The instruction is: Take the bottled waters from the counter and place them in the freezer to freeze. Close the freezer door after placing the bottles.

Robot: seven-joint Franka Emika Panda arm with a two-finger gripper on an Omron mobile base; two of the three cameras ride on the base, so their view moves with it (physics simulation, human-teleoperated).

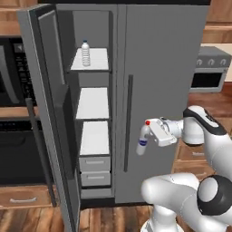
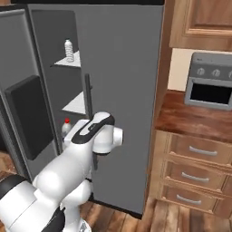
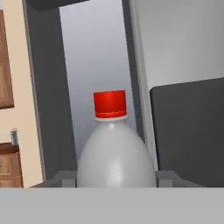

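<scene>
The freezer door (image 1: pixel 47 113) stands swung open to the left, its black dispenser panel (image 2: pixel 28 118) facing outward in the right base view. Inside the freezer (image 1: pixel 93 104) three white shelves are stacked above two grey drawers (image 1: pixel 94 171). The teal-capped bottle (image 1: pixel 85 53) stands upright on the top shelf (image 1: pixel 96 60), toward its left side; its label is whitish and no writing on it can be read.

The gripper (image 1: pixel 152 131) is closed on the red-capped bottle (image 1: pixel 143 138), holding it by the upper body, in front of the plain grey right door (image 1: pixel 158 99) and just right of that door's dark bar handle (image 1: pixel 128 122). The bottle hangs tilted, cap up, with a blue label band near its lower end; no text is legible. In the hand view the red cap (image 3: pixel 110 104) and white shoulder of the bottle sit between the two finger tips (image 3: pixel 65 178).

The held bottle is outside the freezer, to the right of the opening, level with the lowest shelf. The edge of the closed right door lies between it and the shelves.

Surroundings: a black wall oven (image 1: pixel 18 136) left of the open door, a grey appliance (image 2: pixel 209 81) on the counter (image 2: pixel 195 118) to the right, and light wooden drawers (image 2: pixel 199 172) with silver handles beneath it.
</scene>
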